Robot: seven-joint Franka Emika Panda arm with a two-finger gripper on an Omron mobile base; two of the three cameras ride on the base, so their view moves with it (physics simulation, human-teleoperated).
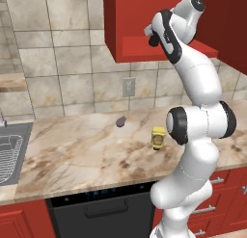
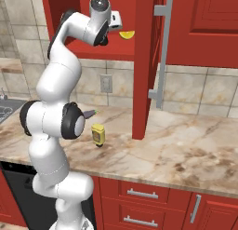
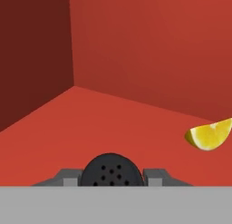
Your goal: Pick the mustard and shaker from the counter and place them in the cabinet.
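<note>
Two-finger gripper (image 3: 110,178) clamps the round black perforated-top shaker (image 3: 110,170) inside the glossy red cabinet (image 3: 149,51); a yellow lemon wedge (image 3: 209,134) lies at three o'clock.

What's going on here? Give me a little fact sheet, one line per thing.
Gripper: up inside the cabinet niche, closed around the shaker
Shaker: black, holed top facing the camera, between the fingers
Mustard: upright on the counter, not yet moved
Cabinet: red, open shelf at its bottom
Lemon wedge: lying on the shelf, apart from the shaker
Purple vegetable: on the counter, beyond the mustard
</note>
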